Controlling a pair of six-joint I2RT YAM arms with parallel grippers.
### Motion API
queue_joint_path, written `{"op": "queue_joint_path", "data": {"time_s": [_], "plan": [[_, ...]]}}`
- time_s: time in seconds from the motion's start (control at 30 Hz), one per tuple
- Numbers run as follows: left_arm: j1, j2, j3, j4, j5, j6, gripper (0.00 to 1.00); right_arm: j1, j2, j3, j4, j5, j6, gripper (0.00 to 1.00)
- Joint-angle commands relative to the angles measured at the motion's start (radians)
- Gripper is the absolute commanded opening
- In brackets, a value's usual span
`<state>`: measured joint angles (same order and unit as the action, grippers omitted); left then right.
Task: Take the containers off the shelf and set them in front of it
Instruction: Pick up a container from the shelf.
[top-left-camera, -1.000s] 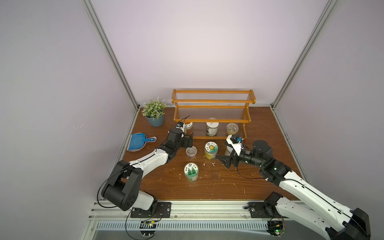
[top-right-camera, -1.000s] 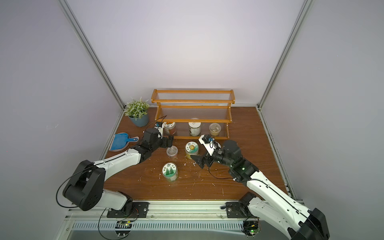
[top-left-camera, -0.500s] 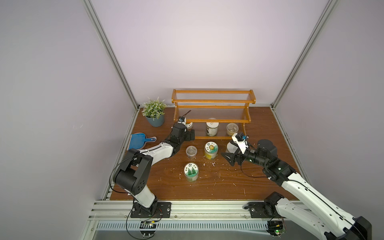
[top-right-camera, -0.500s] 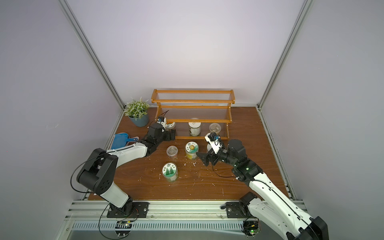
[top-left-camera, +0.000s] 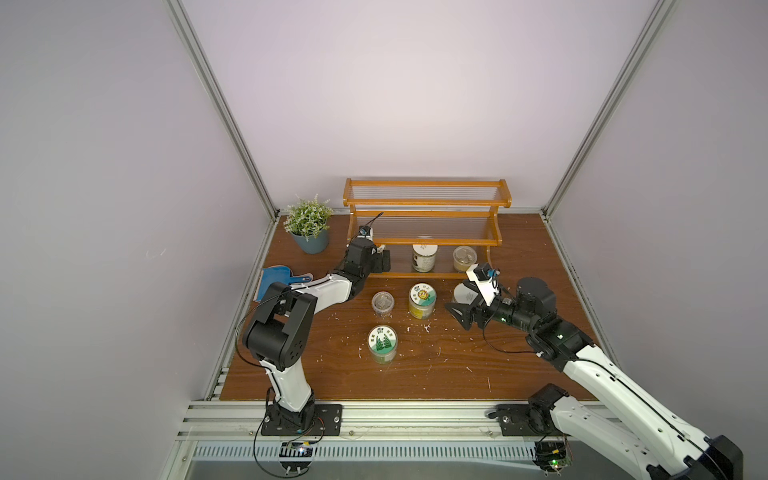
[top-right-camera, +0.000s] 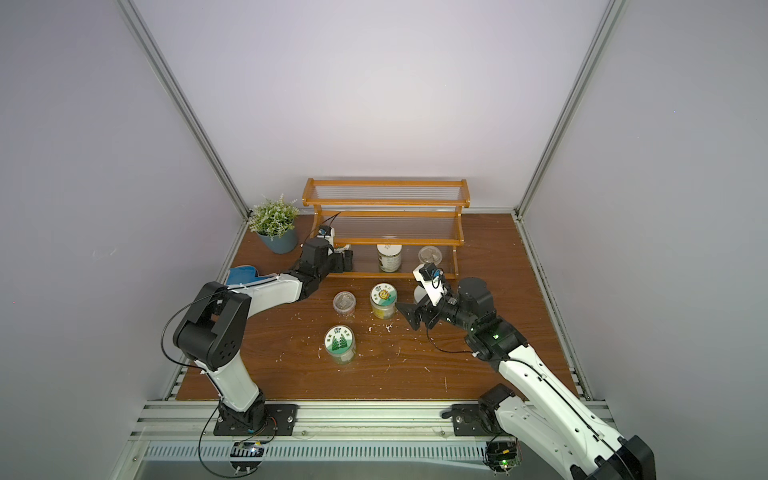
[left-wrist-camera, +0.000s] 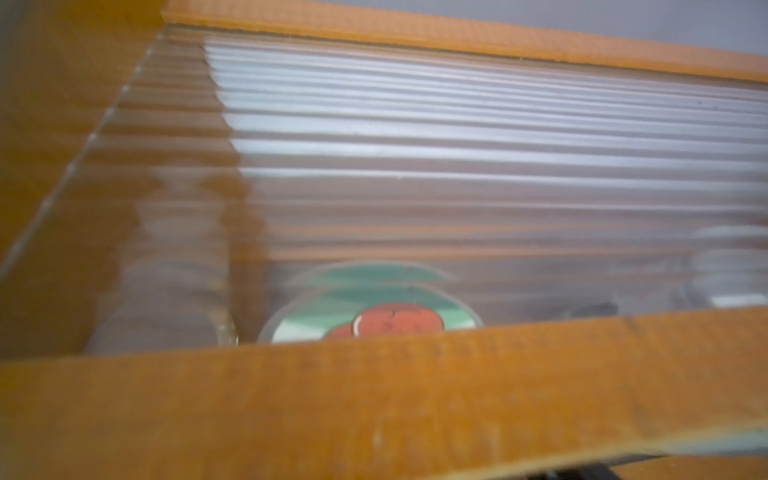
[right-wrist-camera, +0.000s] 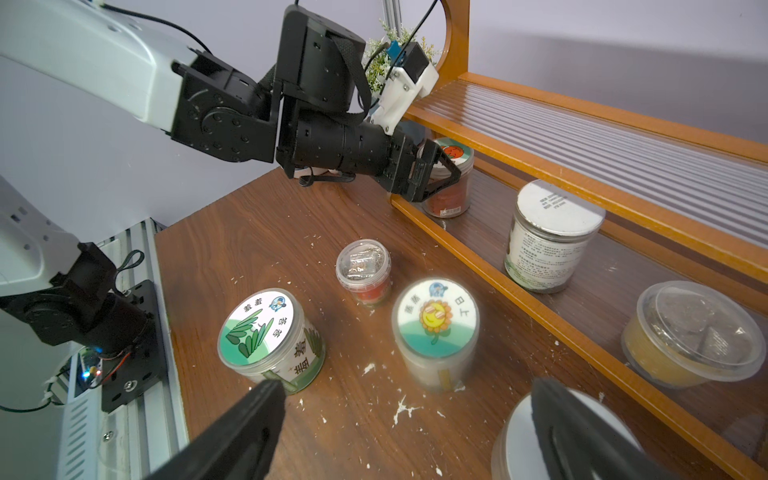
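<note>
The left fingers (top-left-camera: 385, 262) stand spread either side of the orange-pictured jar (right-wrist-camera: 456, 151) at the left end of the shelf's (top-left-camera: 424, 241) bottom tier. A white-lidded jar (top-left-camera: 424, 257) and a clear-lidded tub (top-left-camera: 464, 258) share that tier. The right fingers (right-wrist-camera: 249, 419) hang open above the worktop (top-left-camera: 436, 365), near four containers (top-left-camera: 382, 338) standing before the shelf.

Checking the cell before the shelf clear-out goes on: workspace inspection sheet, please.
Surface: brown wooden table.
Job's things: shelf with upper two tiers bare; bottom tier holds red-lid jar, labelled white-lid jar, clear-lid tub. On the table in front: small clear tub, sunflower-lid jar, leaf-lid jar, plain white-lid jar.
Clutter: white crumbs scattered on the table; potted plant and blue dustpan by the left arm.
Grippers: left gripper open at the red-lid jar; right gripper open, empty, beside the plain white-lid jar.
Cables: slack black cable at the right wrist, clear of the jars.
Surroundings: plain walls, metal frame posts.
</note>
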<state>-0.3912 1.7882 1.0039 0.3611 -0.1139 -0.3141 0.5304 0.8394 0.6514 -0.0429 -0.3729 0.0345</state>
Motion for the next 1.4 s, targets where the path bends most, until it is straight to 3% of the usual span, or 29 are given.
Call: {"op": "queue_joint_path", "data": {"time_s": [0.0,0.2,0.5,0.93,1.37], "plan": [[0.014,0.031,0.037,-0.012,0.001,0.008,1.00,-0.010,-0.012,0.014,0.031,-0.029,0.012,0.99],[0.023,0.063,0.069,-0.026,0.011,0.022,0.99,-0.021,-0.013,0.013,0.035,-0.040,0.011,0.99],[0.023,0.007,0.053,-0.047,0.057,0.047,0.87,-0.027,-0.008,0.010,0.049,-0.050,0.016,0.99],[0.017,-0.204,-0.030,-0.142,0.123,0.038,0.84,-0.032,-0.007,0.004,0.067,-0.058,0.022,0.99],[-0.033,-0.506,-0.111,-0.381,0.263,0.031,0.84,-0.033,-0.004,-0.006,0.097,-0.075,0.031,0.99]]}}
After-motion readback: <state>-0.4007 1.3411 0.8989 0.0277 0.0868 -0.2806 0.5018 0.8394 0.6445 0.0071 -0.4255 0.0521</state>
